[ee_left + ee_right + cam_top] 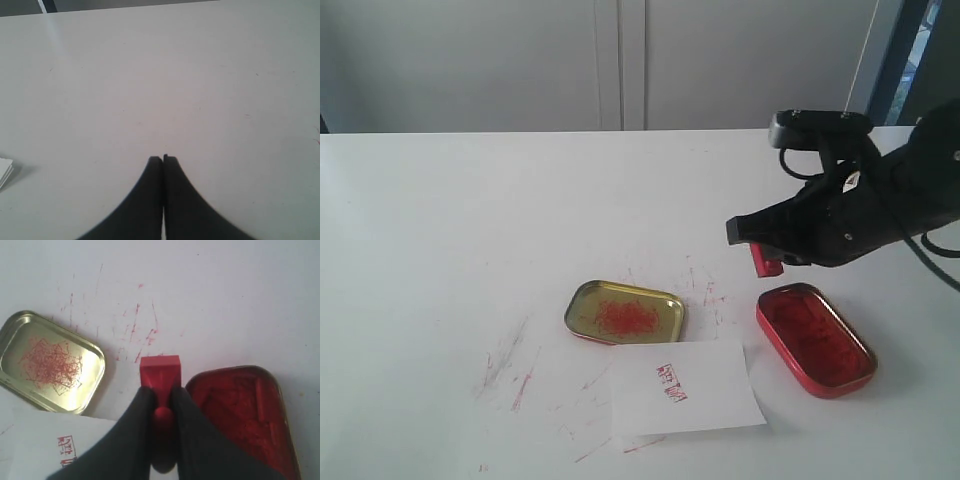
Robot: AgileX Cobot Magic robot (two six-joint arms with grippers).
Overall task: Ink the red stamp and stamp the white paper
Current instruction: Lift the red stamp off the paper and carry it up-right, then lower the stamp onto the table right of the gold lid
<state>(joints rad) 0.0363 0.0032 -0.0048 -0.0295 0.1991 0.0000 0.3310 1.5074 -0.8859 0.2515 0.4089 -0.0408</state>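
My right gripper is shut on the narrow handle of the red stamp, whose rectangular base sticks out past the fingertips. In the exterior view the red stamp hangs in the air above the table, up and left of the red ink tin. The white paper lies flat near the front edge and bears a red print. It also shows in the right wrist view as a white paper corner. My left gripper is shut and empty over bare table.
A gold tin lid with red smears lies left of the ink tin, touching the paper's far edge. Red streaks mark the table around both tins. A white stack corner shows in the left wrist view.
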